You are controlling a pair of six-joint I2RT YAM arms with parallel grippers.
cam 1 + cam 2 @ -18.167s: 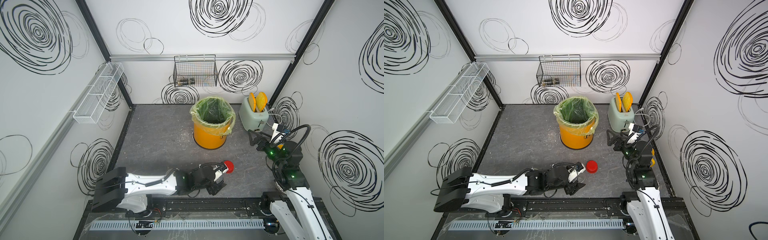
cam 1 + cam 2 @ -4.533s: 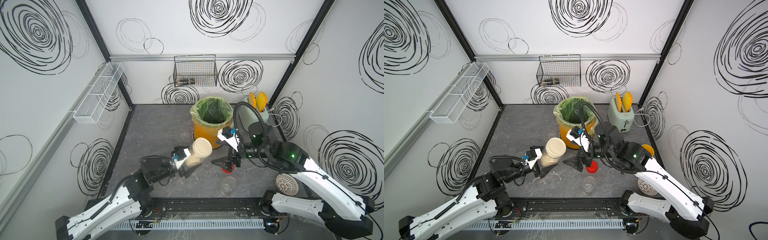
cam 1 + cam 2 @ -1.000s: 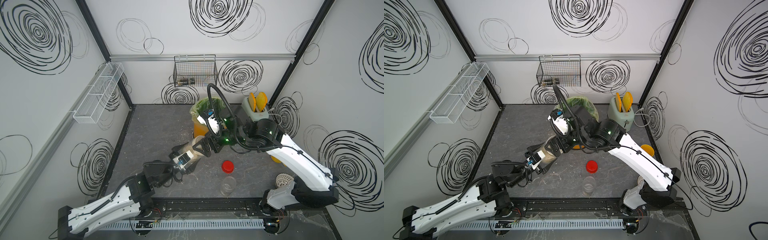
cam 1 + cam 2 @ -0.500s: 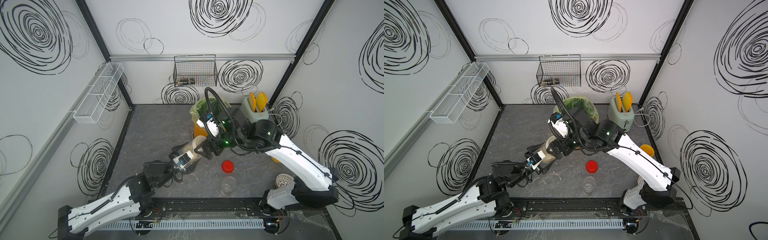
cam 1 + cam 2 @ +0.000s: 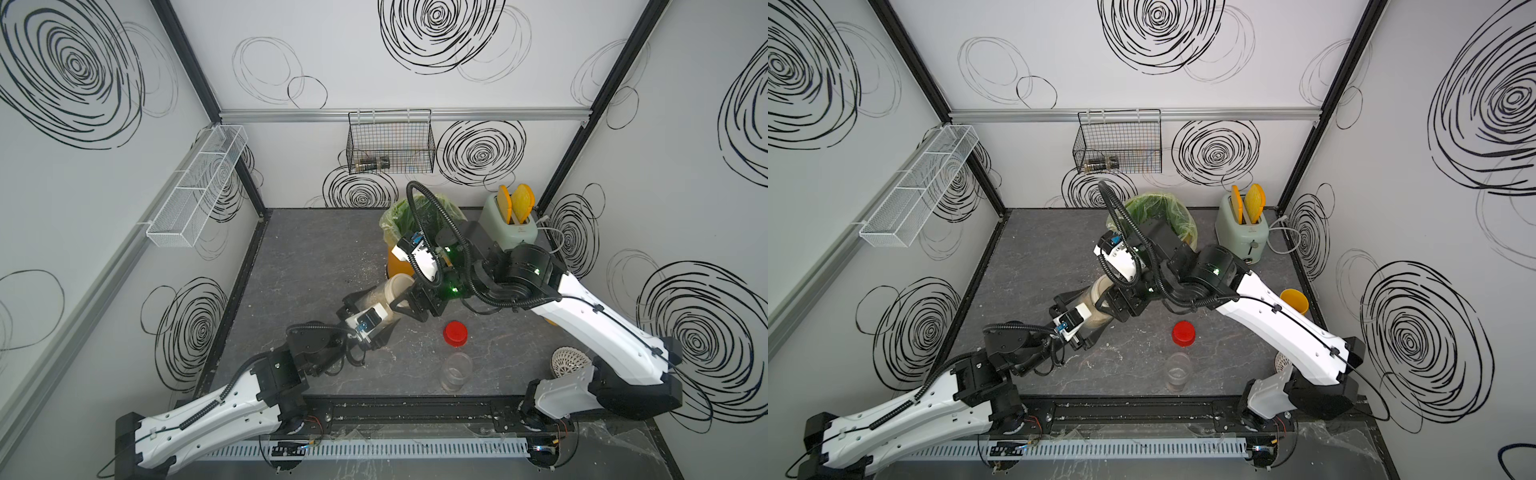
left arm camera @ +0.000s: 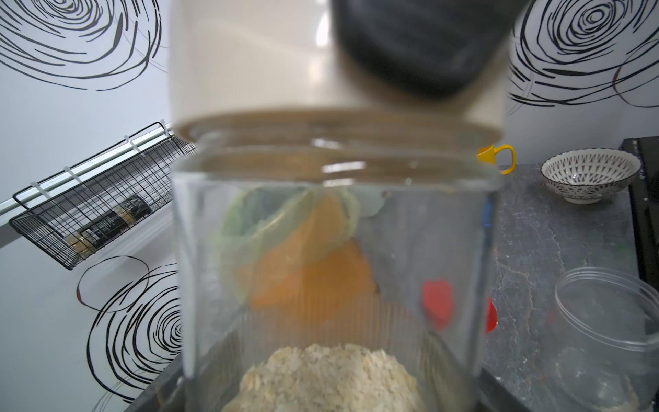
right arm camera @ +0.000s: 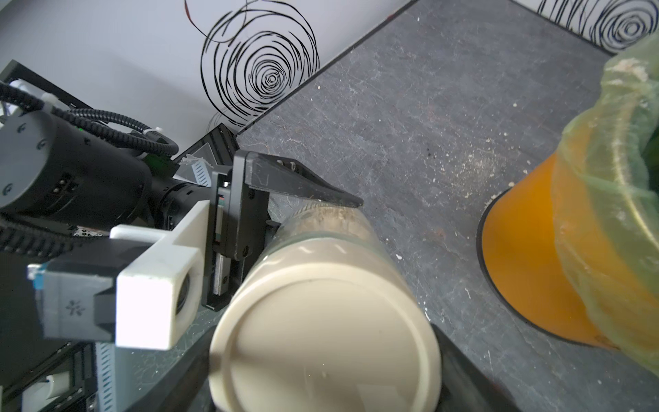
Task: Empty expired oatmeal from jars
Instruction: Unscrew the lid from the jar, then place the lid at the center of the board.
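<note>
The wider jar (image 5: pixel 374 296) hangs tilted over the table's middle, with my left gripper (image 5: pixel 372 313) shut on its clear body. Oatmeal (image 6: pixel 328 378) lies heaped at its lower end. Its beige lid (image 7: pixel 324 342) faces my right gripper (image 7: pixel 324 356), whose dark fingers (image 7: pixel 460 371) press on both sides of the rim. In both top views that gripper (image 5: pixel 1117 305) meets the lid (image 5: pixel 1100 291) from the bin side. The slimmer jar (image 5: pixel 456 370) stands uncapped near the front edge, with its red cap (image 5: pixel 455 333) lying just behind it.
The yellow bin with green liner (image 5: pixel 399 216) stands right behind the two grippers. A toaster (image 5: pixel 509 226) is at the back right, with a yellow cup (image 5: pixel 1293 300) and a patterned bowl (image 5: pixel 569 361) along the right side. Oat crumbs dot the floor.
My right gripper's fingers have drawn in around the beige lid over the last second. The left arm and the jar have stayed where they were.
</note>
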